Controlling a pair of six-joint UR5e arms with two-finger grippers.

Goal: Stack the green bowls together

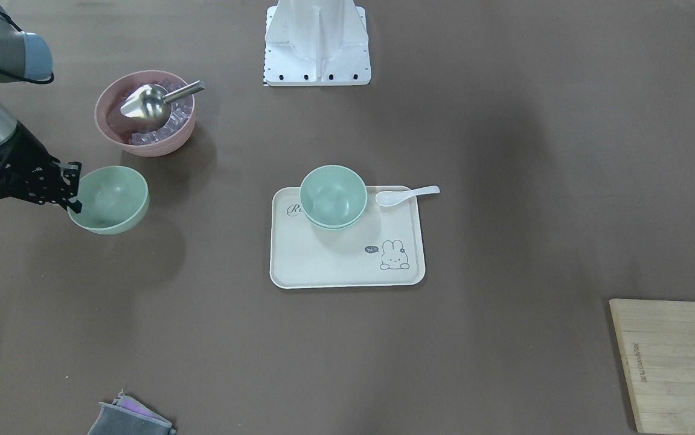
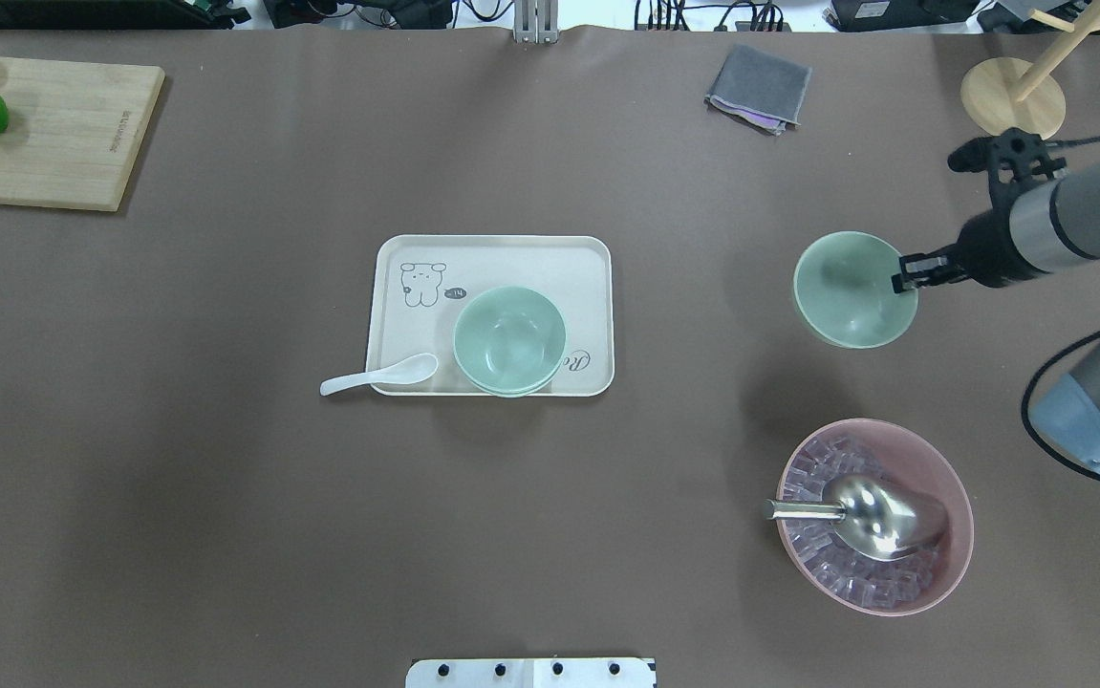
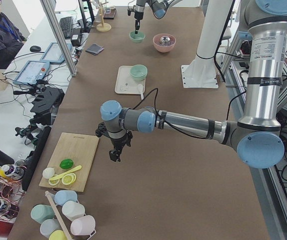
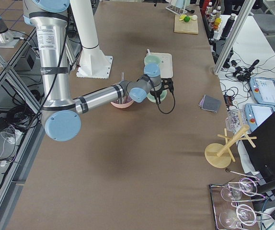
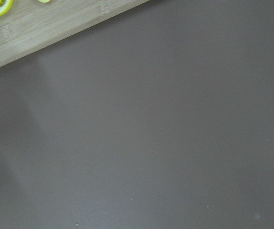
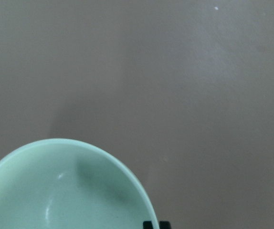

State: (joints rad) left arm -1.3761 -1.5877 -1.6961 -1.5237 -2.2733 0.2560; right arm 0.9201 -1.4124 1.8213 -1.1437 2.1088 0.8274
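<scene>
Two pale green bowls (image 1: pixel 333 196) sit nested on the cream tray (image 1: pixel 347 266) at the table's middle; they also show in the overhead view (image 2: pixel 508 339). My right gripper (image 2: pixel 905 277) is shut on the rim of the third green bowl (image 2: pixel 851 291) and holds it, slightly tilted, above the table beside the pink bowl; it also shows in the front view (image 1: pixel 112 199) and the right wrist view (image 6: pixel 65 191). My left gripper (image 3: pixel 116 152) hangs over bare table near the cutting board; it is wide open.
A pink bowl (image 2: pixel 879 516) with ice and a metal scoop stands close to the held bowl. A white spoon (image 2: pixel 377 375) lies across the tray's edge. A cutting board (image 2: pixel 43 134) with lime and lemon, a grey cloth (image 2: pixel 760 86) and a wooden stand (image 2: pixel 1013 96) lie at the table's far side.
</scene>
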